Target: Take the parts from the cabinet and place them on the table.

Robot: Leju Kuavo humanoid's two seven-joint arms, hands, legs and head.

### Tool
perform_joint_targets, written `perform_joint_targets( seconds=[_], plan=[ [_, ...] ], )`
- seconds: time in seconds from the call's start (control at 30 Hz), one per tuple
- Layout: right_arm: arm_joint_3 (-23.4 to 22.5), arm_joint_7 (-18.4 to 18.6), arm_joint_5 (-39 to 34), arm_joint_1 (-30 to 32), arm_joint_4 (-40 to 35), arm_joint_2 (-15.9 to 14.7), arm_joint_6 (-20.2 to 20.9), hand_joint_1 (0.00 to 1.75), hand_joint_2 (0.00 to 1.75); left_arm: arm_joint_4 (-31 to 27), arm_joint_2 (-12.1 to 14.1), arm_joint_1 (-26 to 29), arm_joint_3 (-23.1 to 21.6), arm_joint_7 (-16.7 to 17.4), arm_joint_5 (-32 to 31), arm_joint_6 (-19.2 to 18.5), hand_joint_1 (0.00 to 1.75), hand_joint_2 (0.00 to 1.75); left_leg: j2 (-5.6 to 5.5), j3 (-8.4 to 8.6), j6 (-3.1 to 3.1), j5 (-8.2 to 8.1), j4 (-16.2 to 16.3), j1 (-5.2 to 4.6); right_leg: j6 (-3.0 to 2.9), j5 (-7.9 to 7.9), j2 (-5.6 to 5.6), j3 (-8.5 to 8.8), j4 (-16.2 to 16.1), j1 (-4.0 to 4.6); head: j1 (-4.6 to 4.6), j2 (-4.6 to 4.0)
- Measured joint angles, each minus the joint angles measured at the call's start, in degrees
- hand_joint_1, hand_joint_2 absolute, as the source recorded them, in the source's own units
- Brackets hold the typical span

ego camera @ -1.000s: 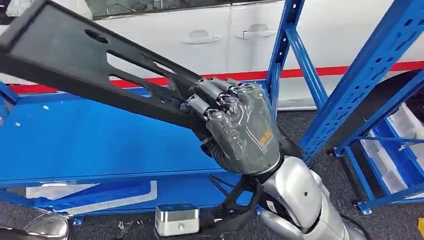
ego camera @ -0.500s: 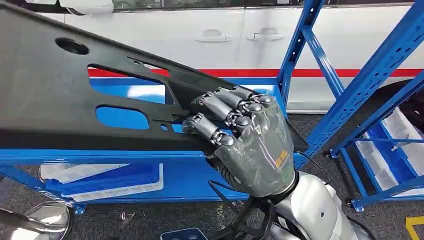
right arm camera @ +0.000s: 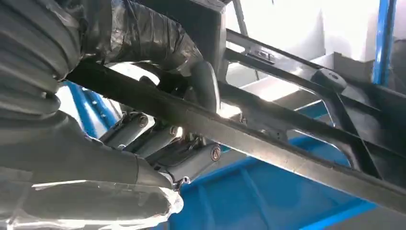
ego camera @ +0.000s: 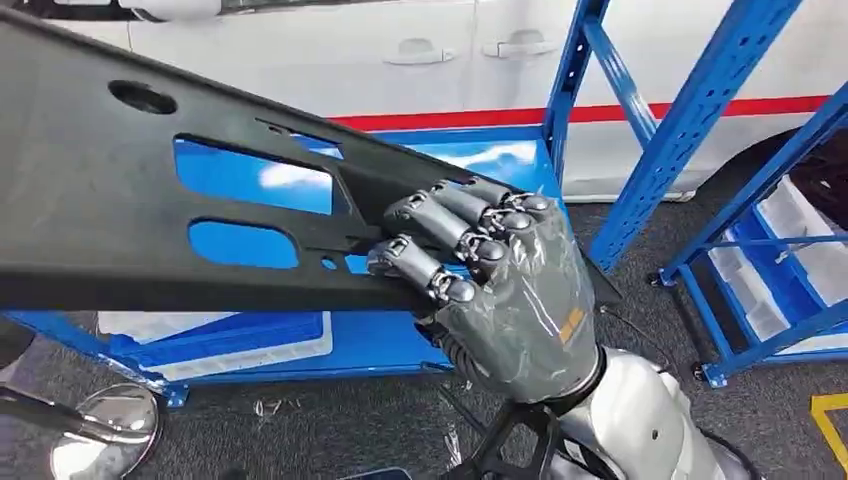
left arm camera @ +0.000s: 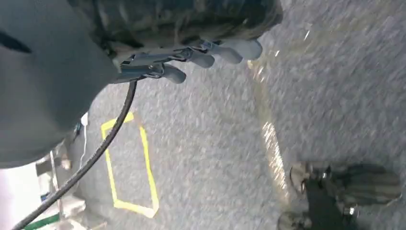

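We held the long black panel in our right hand, fingers clamped over its near edge; its long axis ran leftward and away, above the blue cabinet shelf. Our left hand hung over the floor, fingers apart, holding nothing.

Dark grey right hand, orange marking, on a silver arm.

bright, even daylight in the head view; white glare patches sit on the glossy blue metal shelf at upper centre. the left wrist view is motion-blurred throughout. the right wrist view blows out white at upper right.
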Motion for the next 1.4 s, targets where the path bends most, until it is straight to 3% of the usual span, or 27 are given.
perform_joint_targets(
  seconds=[0.07,0.13,0.2,0.23,0.27,0.3,0.4,0.43,0.47,0.53,0.6,0.67,0.73,0.77,0.8,0.83,0.9,0.93,1.0,1.07,1.1,1.13,1.17,1.23,1.3,1.33,1.4],
  plan=[
    [0.0,0.8,-0.7,0.0,0.0,-0.2,0.6,1.71,1.75,0.0,0.1,-0.1,0.0,0.0,0.0,0.0,0.00,0.00,0.01,-1.83,-0.58,-5.15,8.0,0.39,0.06,1.06,0.02,-1.44,0.1,-0.01,0.04,0.00],
    [0.0,1.5,-1.4,0.0,0.0,-0.5,0.8,1.71,1.75,0.0,0.2,-0.1,0.2,-0.1,0.1,-0.1,0.00,0.00,0.02,-1.28,-1.13,-3.76,11.3,0.69,0.41,2.16,0.02,-3.33,0.6,-0.28,0.04,0.00],
    [0.0,1.7,-1.8,0.0,-0.1,-0.9,0.9,1.71,1.75,0.0,0.3,-0.1,0.3,-0.1,0.2,-0.1,0.00,0.00,0.02,3.35,-1.61,0.79,6.3,1.14,1.07,3.04,0.06,-5.30,1.3,-0.72,0.04,0.00],
    [0.0,1.8,-2.0,0.0,-0.2,-1.0,1.0,1.71,1.75,0.0,0.3,-0.2,0.3,-0.1,0.3,-0.2,0.00,0.00,0.02,6.69,-1.79,1.47,1.9,1.36,1.48,3.37,0.13,-6.13,1.9,-0.94,0.00,0.00],
    [0.0,1.9,-2.3,0.0,-0.4,-1.1,1.1,1.71,1.75,0.0,0.3,-0.4,0.3,-0.2,0.3,-0.3,0.00,0.00,-0.17,10.06,-2.00,-0.90,-2.9,1.32,1.86,3.61,0.12,-6.86,2.4,-0.81,-0.07,0.00],
    [-0.1,2.0,-2.5,-0.1,-0.6,-1.3,1.1,1.71,1.75,0.0,0.4,-0.5,0.3,-0.2,0.5,-0.5,0.00,0.00,-0.63,11.62,-1.07,-1.97,-6.2,0.75,2.29,3.91,0.02,-7.20,2.8,-0.80,0.02,0.00],
    [-0.3,2.1,-3.2,-0.2,-0.7,-1.6,1.2,1.71,1.75,0.0,0.6,-0.3,0.4,-0.2,0.8,-0.8,0.00,0.00,-0.56,10.29,0.45,-0.97,-5.6,0.58,3.39,5.62,0.13,-7.24,2.1,-0.57,0.02,0.00],
    [-0.4,2.2,-3.4,-0.2,-0.7,-1.9,1.2,1.71,1.75,0.0,0.7,-0.3,0.5,-0.2,0.9,-0.9,0.00,0.00,-0.13,9.86,1.22,-0.19,-6.0,1.26,3.65,5.16,0.34,-7.74,2.3,-0.82,0.00,0.00],
    [-0.6,2.3,-3.5,-0.2,-0.8,-2.2,1.2,1.71,1.75,0.0,0.7,-0.3,0.6,-0.2,0.9,-0.9,0.00,0.00,-0.08,9.26,1.67,0.44,-5.9,1.09,3.87,2.57,0.29,-8.39,3.7,-0.80,0.28,0.00],
    [-0.9,2.3,-3.6,-0.1,-0.8,-2.3,1.3,1.71,1.75,0.0,0.9,-0.3,0.9,-0.1,1.0,-1.1,0.00,0.00,0.04,7.82,2.45,1.62,-5.9,0.89,3.98,-4.53,0.32,-10.40,11.5,-0.75,0.70,0.00],
    [-0.9,2.3,-3.5,0.1,-0.8,-2.4,1.3,1.71,1.75,0.0,1.1,-0.2,1.1,0.0,1.0,-1.3,0.00,0.00,0.12,6.49,2.66,2.57,-5.8,0.54,3.90,-7.22,0.32,-11.42,18.4,-0.74,0.70,0.00],
    [-0.9,2.3,-3.1,0.5,-0.8,-2.5,1.1,1.71,1.75,0.0,1.4,-0.2,1.4,0.5,1.4,-1.6,0.00,0.00,0.13,5.07,2.66,3.39,-5.4,0.21,3.32,-4.19,0.32,-9.15,17.9,-0.44,0.70,0.00],
    [-0.9,2.3,-2.2,1.0,-0.9,-2.5,0.8,1.71,1.75,0.0,1.6,-0.3,1.5,1.2,1.5,-2.0,0.00,0.00,0.06,3.94,2.64,4.07,-5.0,-0.28,1.93,-0.98,0.38,-2.98,9.6,0.18,0.68,0.00],
    [-0.9,2.4,-1.7,1.2,-0.9,-2.5,0.6,1.71,1.75,0.1,1.6,-0.3,1.6,1.4,1.6,-2.1,0.00,0.00,0.05,3.70,2.58,4.37,-4.9,-0.14,0.86,-1.81,0.40,0.26,4.7,0.68,0.61,0.00],
    [-0.9,2.5,-1.4,1.4,-1.0,-2.5,0.4,1.71,1.75,0.1,1.7,-0.3,1.7,1.6,1.6,-2.3,0.00,0.00,0.05,3.35,2.30,4.75,-4.9,-0.55,0.53,-2.79,0.22,2.12,1.2,0.71,0.57,0.00],
    [-0.9,2.6,-1.2,1.6,-1.0,-2.5,0.2,1.71,1.75,0.1,1.7,-0.2,1.7,1.6,1.5,-2.4,0.00,0.00,0.09,3.31,1.81,5.33,-5.2,-0.23,0.87,-2.62,0.30,2.11,0.9,0.89,0.68,0.00],
    [-0.9,2.9,-1.4,1.8,-1.0,-2.5,0.0,1.71,1.75,0.1,2.0,-0.3,1.7,1.6,1.4,-2.5,0.00,0.00,0.14,3.24,1.07,6.54,-5.9,0.12,0.44,-1.16,0.36,1.49,0.5,1.26,0.70,0.00],
    [-0.9,2.9,-1.9,1.8,-1.0,-2.5,0.0,1.71,1.75,0.1,2.1,-0.2,1.8,1.5,1.3,-2.5,0.00,0.00,-0.07,2.80,0.72,6.54,-6.0,-0.26,0.32,-0.31,0.11,1.21,-1.2,0.37,0.63,0.00],
    [-0.9,2.9,-3.0,1.7,-0.9,-2.5,0.0,1.71,1.75,0.2,2.1,-0.1,1.8,1.3,1.3,-2.8,0.00,0.00,-0.23,1.53,0.17,1.65,-2.8,-0.06,0.07,1.00,-0.12,0.55,-1.5,0.24,0.28,0.00],
    [-1.2,2.9,-3.5,1.7,-0.9,-2.5,0.0,1.71,1.75,0.2,2.2,-0.2,1.8,1.2,1.4,-2.8,0.00,0.00,-0.23,-0.62,-0.38,-4.44,5.5,0.29,-0.03,2.00,-0.19,-1.07,-1.2,0.20,0.24,0.00],
    [-1.3,2.9,-3.6,1.7,-0.8,-2.5,0.0,1.71,1.75,0.2,2.2,-0.2,1.8,1.1,1.5,-2.8,0.00,0.00,-0.22,-1.12,-0.72,-5.55,9.0,0.51,0.05,2.43,-0.22,-1.91,-0.9,0.16,0.19,0.00],
    [-1.4,2.9,-3.7,1.8,-0.8,-2.5,0.0,1.71,1.75,0.2,2.2,-0.2,1.8,1.1,1.5,-2.8,0.00,0.00,-0.21,-0.80,-1.04,-4.61,10.5,0.71,0.20,2.82,-0.25,-2.81,-0.5,0.03,0.22,0.00],
    [-1.5,2.9,-3.8,1.8,-0.8,-2.5,0.0,1.71,1.75,0.2,2.2,-0.2,1.8,1.0,1.5,-3.0,0.00,0.00,-0.21,0.40,-1.34,-2.55,9.8,0.94,0.39,3.15,-0.27,-3.73,0.0,-0.14,0.19,0.00],
    [-1.6,2.9,-4.5,1.7,-0.7,-2.5,0.2,1.71,1.75,0.2,2.3,-0.3,1.8,0.9,1.6,-3.2,0.00,0.00,-0.20,5.68,-1.97,1.39,3.0,1.48,1.07,3.66,-0.26,-5.75,1.4,-0.59,0.17,0.00],
    [-1.8,2.9,-5.1,1.5,-0.7,-2.5,0.4,1.71,1.75,0.1,2.6,-0.6,1.8,0.6,1.7,-3.5,0.00,0.00,-0.41,11.01,-2.00,-1.19,-5.3,1.06,1.83,4.16,-0.23,-7.07,2.4,-0.35,0.02,0.00],
    [-2.1,2.8,-5.4,1.3,-0.6,-2.5,0.6,1.71,1.75,0.1,2.7,-0.6,1.8,0.5,1.7,-3.7,0.00,0.00,-0.51,10.79,-0.87,-1.32,-5.6,1.09,2.21,4.82,-0.33,-7.09,2.1,-0.33,0.17,0.00],
    [-2.4,2.8,-5.7,0.7,-0.6,-2.5,0.7,1.71,1.75,0.1,2.7,-0.5,1.8,0.5,1.6,-3.9,0.00,0.00,-0.60,10.03,-0.45,-0.61,-5.5,0.98,2.58,5.93,-0.28,-7.17,1.7,-0.31,0.04,0.02]
  ],
)
